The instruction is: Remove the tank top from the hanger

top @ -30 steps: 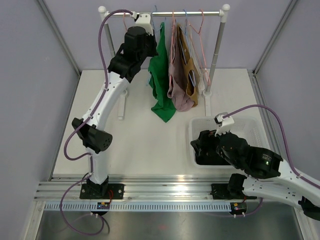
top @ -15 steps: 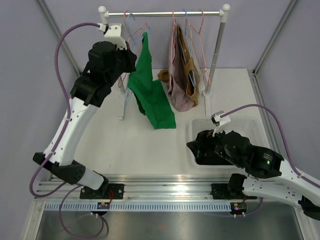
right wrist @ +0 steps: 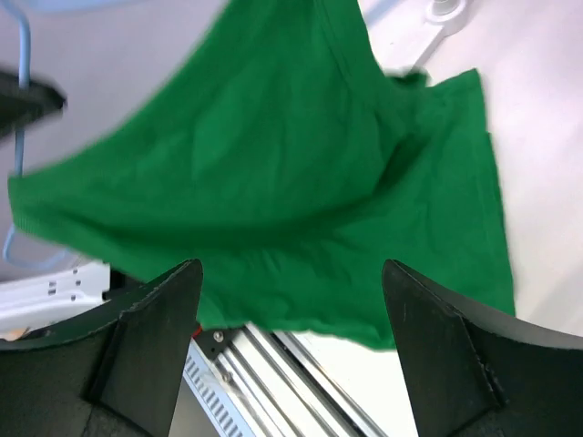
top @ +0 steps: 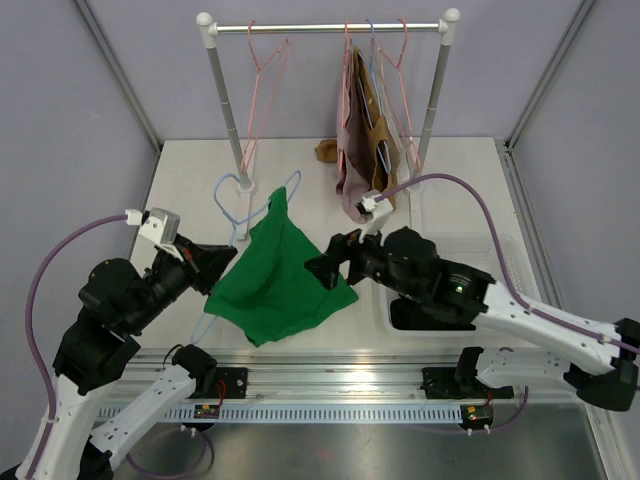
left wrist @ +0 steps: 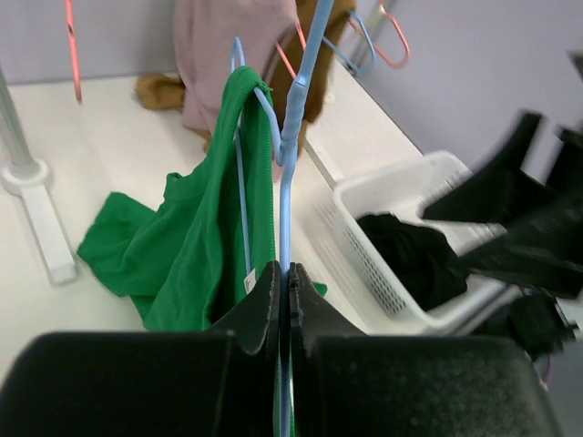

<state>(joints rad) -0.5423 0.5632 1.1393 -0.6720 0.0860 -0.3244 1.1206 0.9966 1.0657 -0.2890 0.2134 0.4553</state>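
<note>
High over the table's (top: 190,180) left side, the left claw (left wrist: 284,273) pinches the wire of a blue hanger (left wrist: 290,127), with the green tank top (top: 283,280) still hooked on it by a strap and the hanger's lower end buried in cloth. The right claw (right wrist: 290,269) hovers over the fabric, spread wide and empty. Beyond, a white basket (left wrist: 369,262) holds something dark and indistinct, and pink and brown garments (top: 358,150) hang from the rack (top: 330,27).

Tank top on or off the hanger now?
On. In the left wrist view a strap of the tank top loops over the hanger, which the left gripper pinches, jaws shut.
</note>
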